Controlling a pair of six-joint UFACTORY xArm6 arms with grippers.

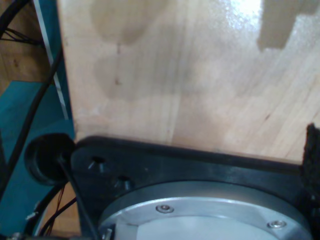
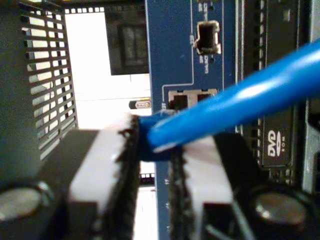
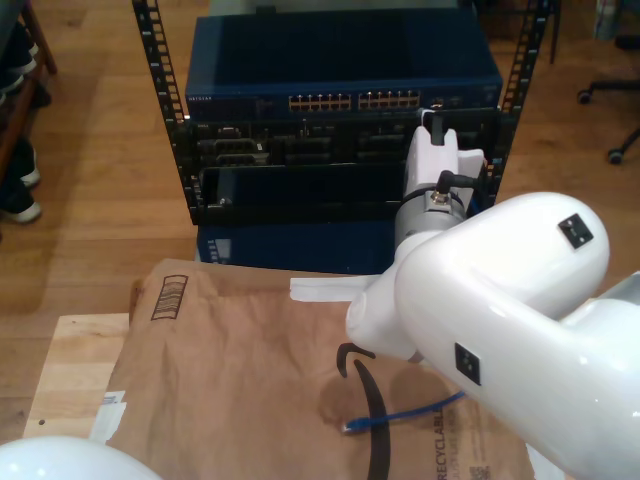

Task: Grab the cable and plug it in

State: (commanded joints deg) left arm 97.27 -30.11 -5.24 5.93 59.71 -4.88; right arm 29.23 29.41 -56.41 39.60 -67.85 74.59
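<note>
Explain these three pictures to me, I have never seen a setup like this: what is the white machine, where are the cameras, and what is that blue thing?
The white machine is a robot arm, seen from a camera standing off it. Two more cameras ride on the grippers. My second gripper pinches the blue network cable near its end, right up at the equipment rack. The cable's other end lies loose on brown paper covering a wooden table. The first wrist view looks at bare wood; whether my first gripper is open I cannot tell.
</note>
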